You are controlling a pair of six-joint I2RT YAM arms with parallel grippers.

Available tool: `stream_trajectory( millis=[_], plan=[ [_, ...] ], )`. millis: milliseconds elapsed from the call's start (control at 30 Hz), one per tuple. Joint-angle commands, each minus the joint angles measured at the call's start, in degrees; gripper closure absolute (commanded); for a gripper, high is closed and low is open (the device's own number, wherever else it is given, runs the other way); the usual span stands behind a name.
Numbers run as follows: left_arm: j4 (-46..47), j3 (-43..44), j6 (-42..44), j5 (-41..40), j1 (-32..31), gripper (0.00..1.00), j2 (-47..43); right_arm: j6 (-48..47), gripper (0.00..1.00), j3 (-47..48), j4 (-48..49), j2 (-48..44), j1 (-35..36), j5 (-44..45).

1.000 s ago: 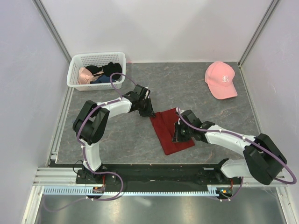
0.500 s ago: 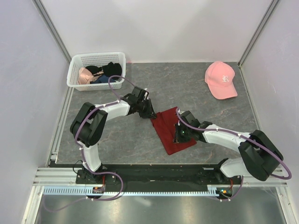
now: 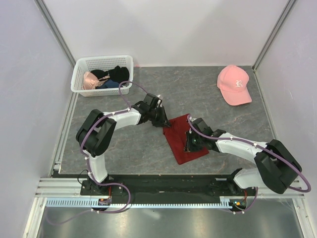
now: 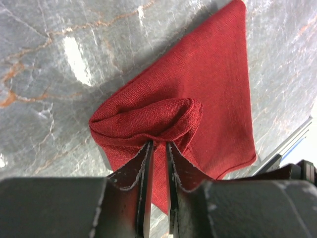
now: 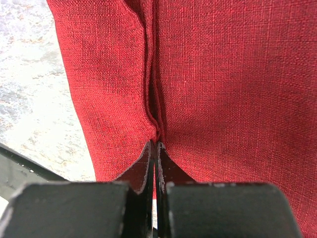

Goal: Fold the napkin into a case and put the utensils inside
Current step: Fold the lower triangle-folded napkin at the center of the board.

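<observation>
The white basket (image 3: pixel 79 75) sat at the upper left of the top view with black and pink garments (image 3: pixel 106 77) heaped in it, and the pink baseball cap (image 3: pixel 234 84) lay at the upper right, both well apart from the work. Nothing stood between the arms on the grey marbled table (image 3: pixel 148 148).

I had both arms reaching in low toward the middle of the frame, the left from the left side with its elbow raised, the right stretched along the table from the lower right. The left gripper (image 4: pixel 158 145) was at the cloth's upper left corner, its fingers nearly together and pinching a bunched fold. The right gripper (image 5: pixel 156 145) was on the cloth's right half, fingers pressed together with a thin ridge of fabric nipped at the tips.

The napkin (image 3: pixel 177 144) lay at the centre of the top view, dark red, woven, mostly flat. A rolled hump rose by the left fingers, and a narrow crease ran up from the right ones
</observation>
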Motion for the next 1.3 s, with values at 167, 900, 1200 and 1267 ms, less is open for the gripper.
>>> stream_trajectory(
  millis=[167,900,1200,1267],
  plan=[
    [2.43,3.05,-2.74,-3.03,0.94,0.79,4.44,-2.86,1.00,3.16,-5.56,-3.66,0.13,6.01],
    [5.69,0.68,-3.18,-2.86,1.47,0.77,3.83,-4.36,0.50,8.61,-8.03,-6.57,0.74,-0.04],
    [5.69,1.20,-3.09,-2.59,1.56,0.77,4.09,0.39,0.77,0.79,7.09,-1.03,0.74,-11.75],
    [5.69,1.29,-3.09,-2.42,1.56,0.77,4.44,1.44,0.78,-2.46,10.69,0.28,0.66,-12.53]
  ],
)
